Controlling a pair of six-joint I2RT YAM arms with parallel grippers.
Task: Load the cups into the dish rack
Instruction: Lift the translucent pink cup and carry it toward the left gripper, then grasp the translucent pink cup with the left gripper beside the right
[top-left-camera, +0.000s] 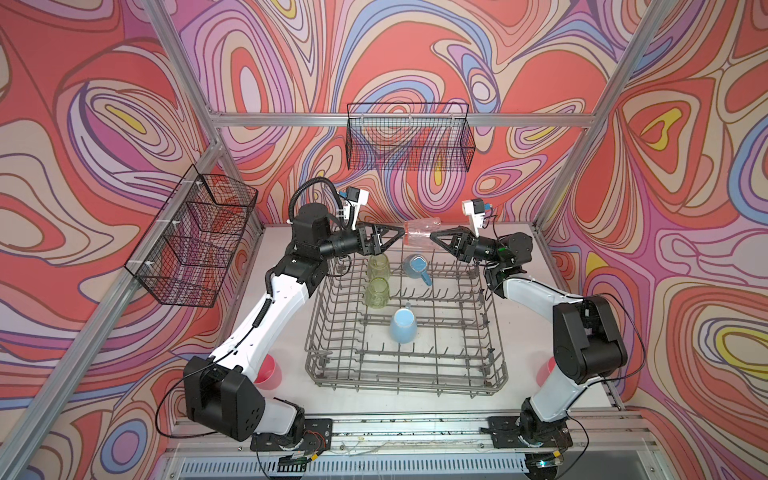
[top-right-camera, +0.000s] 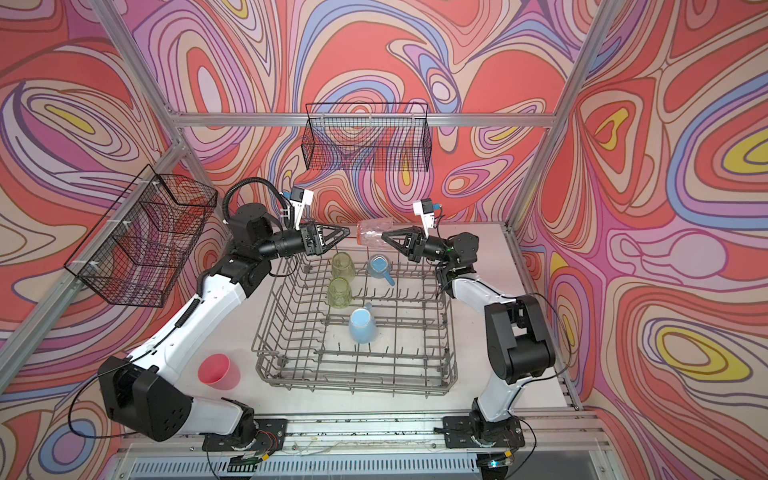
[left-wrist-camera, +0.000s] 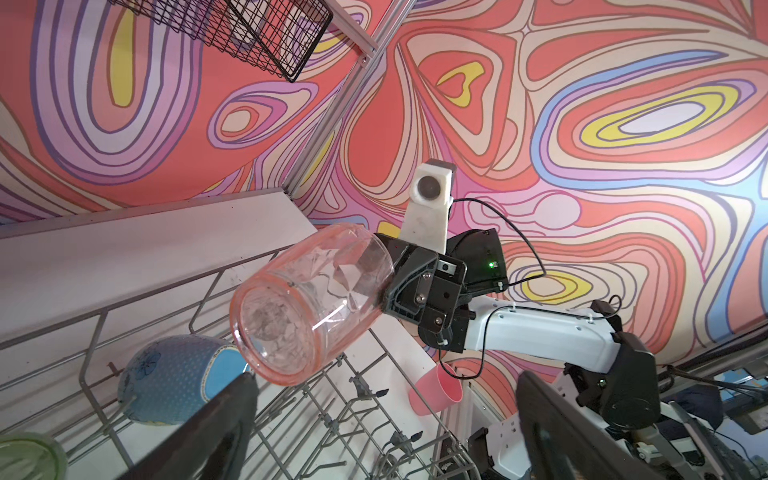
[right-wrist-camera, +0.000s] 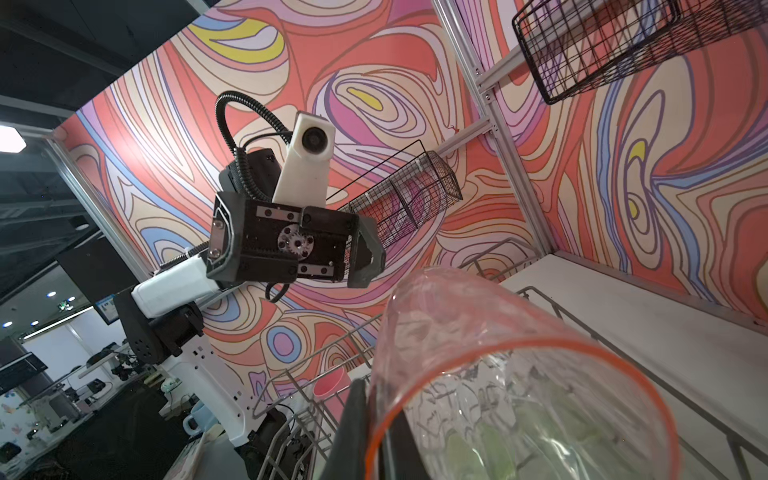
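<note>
Rack (top-left-camera: 405, 380): 2 grn tumblers (top-left-camera: 378, 267) (top-left-camera: 377, 291), 2 blue mugs (top-left-camera: 415, 266) (top-left-camera: 402, 326).

A pink cup (top-left-camera: 272, 372) sits half hidden behind the left arm (top-left-camera: 274, 307) and a second pink cup (top-left-camera: 545, 370) almost wholly behind the right arm (top-left-camera: 590, 340) in a top view, while the right wrist view's edge crops the pink tumbler (right-wrist-camera: 498, 374).

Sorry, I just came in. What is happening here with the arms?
The right gripper is shut on the rim of a pink tumbler, holding it sideways above the far edge of the rack. The open left gripper faces its base without touching. Two green tumblers and two blue mugs sit in the rack; two pink cups wait on the table.
</note>
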